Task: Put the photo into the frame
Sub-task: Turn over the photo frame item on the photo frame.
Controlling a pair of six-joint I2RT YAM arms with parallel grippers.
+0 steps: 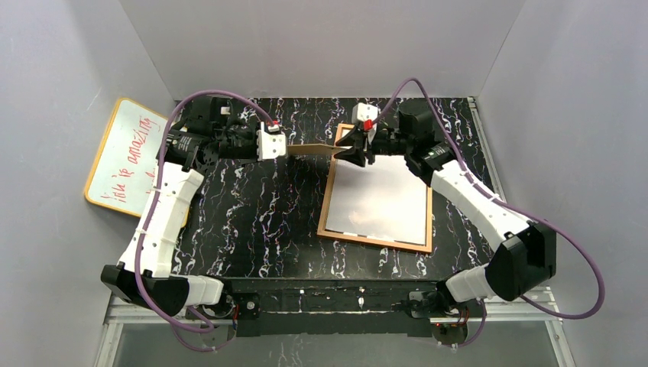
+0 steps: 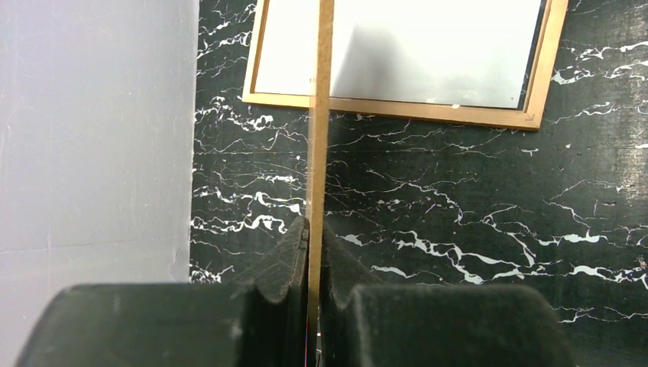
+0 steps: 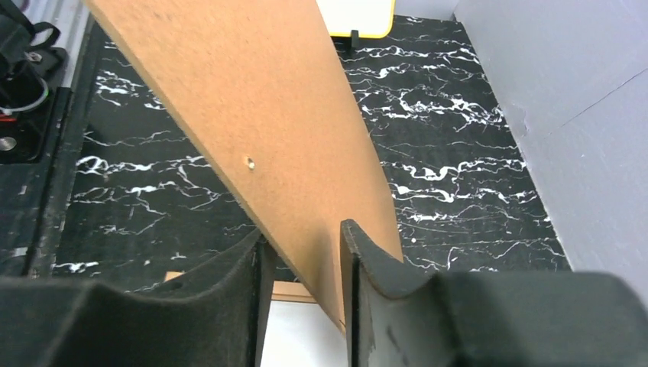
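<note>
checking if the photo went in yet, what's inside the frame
A plain white sheet lies flat inside the frame, filling it to the wooden border. No printed picture shows on it. Anything beneath the sheet is covered, so I cannot tell what is under it.

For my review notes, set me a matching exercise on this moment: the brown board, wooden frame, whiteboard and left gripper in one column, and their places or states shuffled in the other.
Things:
1. brown board
2. wooden frame
3. whiteboard
4. left gripper

Places or states:
A. lying flat, white inside its border
B. jaws shut on a thin edge
C. by the left wall, red writing on it
D. held up in the air, not lying down

Pairs: 1-D, 2-A, 3-C, 4-B
</note>
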